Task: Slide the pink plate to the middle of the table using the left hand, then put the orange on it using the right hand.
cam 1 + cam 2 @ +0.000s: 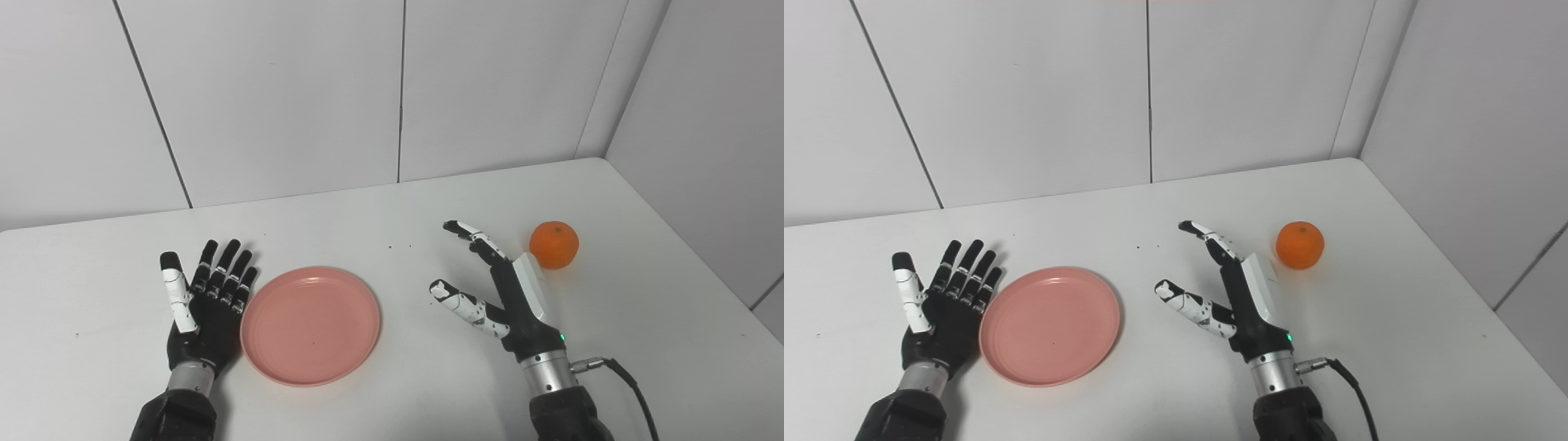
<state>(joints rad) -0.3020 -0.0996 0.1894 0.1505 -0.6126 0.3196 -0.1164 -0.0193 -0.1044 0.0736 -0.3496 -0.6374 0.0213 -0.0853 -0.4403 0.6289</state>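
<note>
From the left eye, the pink plate [310, 324] is a round, shallow dish with a low raised rim, lying flat on the white table [392, 202] left of centre. The left hand [205, 306] lies palm up just beside the plate's left edge, fingers spread and holding nothing. The orange [554, 244] is small, glossy and round, sitting well to the right. The right hand [508, 294] stands on edge between plate and orange, fingers apart, empty.

From the right eye, the plate's [1050, 325] inside is plain and bare. The orange [1300, 245] sits just beyond the right hand's [1240, 294] back. White panelled walls [1029, 92] meet in a corner behind the table's far right end.
</note>
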